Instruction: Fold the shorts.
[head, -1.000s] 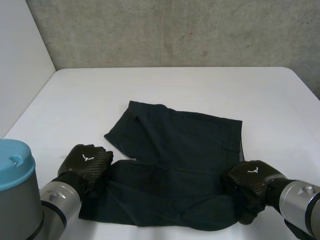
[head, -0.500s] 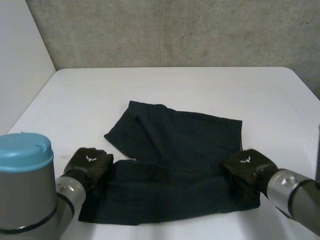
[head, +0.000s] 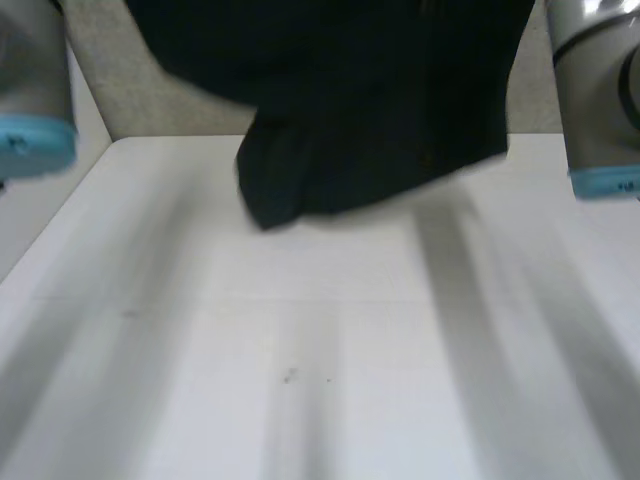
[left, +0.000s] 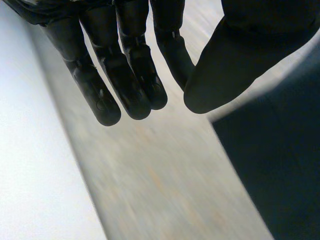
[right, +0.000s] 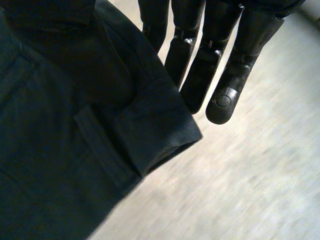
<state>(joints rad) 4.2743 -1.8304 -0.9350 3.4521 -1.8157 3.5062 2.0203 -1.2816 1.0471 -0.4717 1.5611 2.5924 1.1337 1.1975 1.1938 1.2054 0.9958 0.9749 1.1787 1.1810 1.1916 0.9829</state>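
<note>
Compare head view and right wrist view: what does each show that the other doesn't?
Head only: left arm and right arm, with the shorts hanging above the white table. Right wrist only: the right robot hand, straight fingers against the cloth, and a stitched hem. Both: the dark shorts, lifted.

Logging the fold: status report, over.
Left hand, right hand high at shorts, grip unclear. Shorts hang above table. Nothing in the way.
</note>
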